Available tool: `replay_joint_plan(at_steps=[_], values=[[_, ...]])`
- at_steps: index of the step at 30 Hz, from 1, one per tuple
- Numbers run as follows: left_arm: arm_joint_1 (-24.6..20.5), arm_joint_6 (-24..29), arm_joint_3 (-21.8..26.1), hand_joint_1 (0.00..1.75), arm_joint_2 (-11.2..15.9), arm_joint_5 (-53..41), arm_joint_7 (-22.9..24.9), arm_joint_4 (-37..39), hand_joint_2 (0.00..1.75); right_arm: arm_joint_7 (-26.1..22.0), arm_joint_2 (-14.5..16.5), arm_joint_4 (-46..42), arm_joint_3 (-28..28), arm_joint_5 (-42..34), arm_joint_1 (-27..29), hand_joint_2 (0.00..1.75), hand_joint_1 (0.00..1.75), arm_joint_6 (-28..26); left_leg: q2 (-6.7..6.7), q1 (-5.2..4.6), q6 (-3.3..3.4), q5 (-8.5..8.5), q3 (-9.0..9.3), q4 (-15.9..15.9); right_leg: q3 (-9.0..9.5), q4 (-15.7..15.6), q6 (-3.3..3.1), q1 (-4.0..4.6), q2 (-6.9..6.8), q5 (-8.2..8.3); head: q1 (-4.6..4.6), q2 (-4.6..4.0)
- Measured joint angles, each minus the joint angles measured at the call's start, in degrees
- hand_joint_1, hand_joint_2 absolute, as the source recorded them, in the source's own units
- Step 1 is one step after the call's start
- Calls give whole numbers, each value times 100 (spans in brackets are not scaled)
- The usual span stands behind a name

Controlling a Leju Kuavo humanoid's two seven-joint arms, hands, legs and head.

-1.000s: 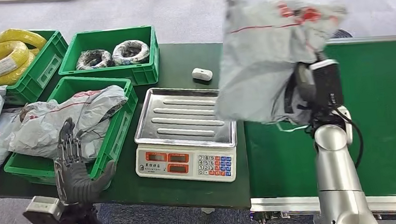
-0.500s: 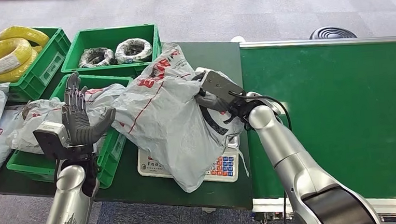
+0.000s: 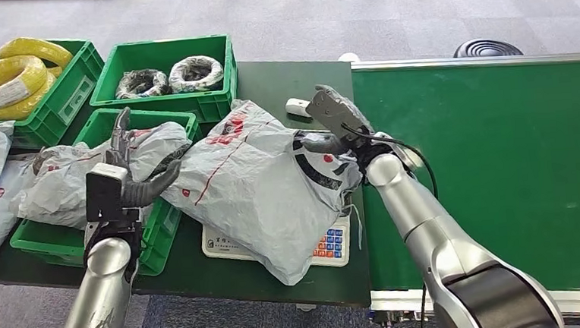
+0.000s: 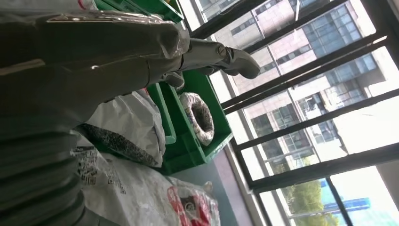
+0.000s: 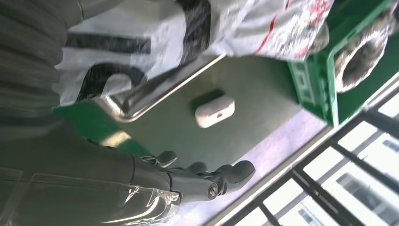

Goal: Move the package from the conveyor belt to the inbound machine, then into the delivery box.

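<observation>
The grey package [image 3: 254, 185] lies on the scale [image 3: 330, 245]. The right hand [image 3: 329, 123] appears released, fingers extended; the left hand [image 3: 131, 170] is spread, empty, touching the package's left edge.

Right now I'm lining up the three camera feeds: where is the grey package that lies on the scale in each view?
Head view: grey package lies centre, draped over the scale.
Left wrist view: its red-printed plastic is at the lower edge.
Right wrist view: it runs along the top, over the steel pan.
Shared landmark: green crate holding wire coils.
</observation>
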Motion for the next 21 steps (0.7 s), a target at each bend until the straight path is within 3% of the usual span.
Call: replay_joint_plan(at_steps=[5,8,11,16,21], values=[[-207,54,-614,0,-16,-1443,681,144,175,-519,-51,-276,-409,-637,179,175,0,-174,-3,0,0,0,-2,4,-4,0,0,-1,-2,1,-1,1],[-490,88,-1027,0,-96,-2295,1068,363,175,-783,-55,-851,-684,-902,482,175,0,-263,-5,0,0,0,-6,4,-4,0,1,-1,-3,1,-1,1],[-797,-208,-1357,0,-224,-2726,1298,683,175,-905,-55,-1678,-869,-1078,880,175,0,-411,-3,0,0,-1,-6,4,-7,-1,1,-1,-3,1,-1,1],[-1290,-790,-1786,0,-521,-3001,1402,1517,175,-992,-64,-3296,-1054,-1222,1617,175,0,-653,-2,0,0,-2,-8,4,-9,-1,1,-1,-2,1,-1,0],[-1646,-978,-2081,0,-881,-3156,1309,2368,175,-1122,-88,-4423,-1212,-1337,2081,175,0,-860,-1,0,0,-2,-9,4,-10,-2,1,-2,-1,1,-2,1]])
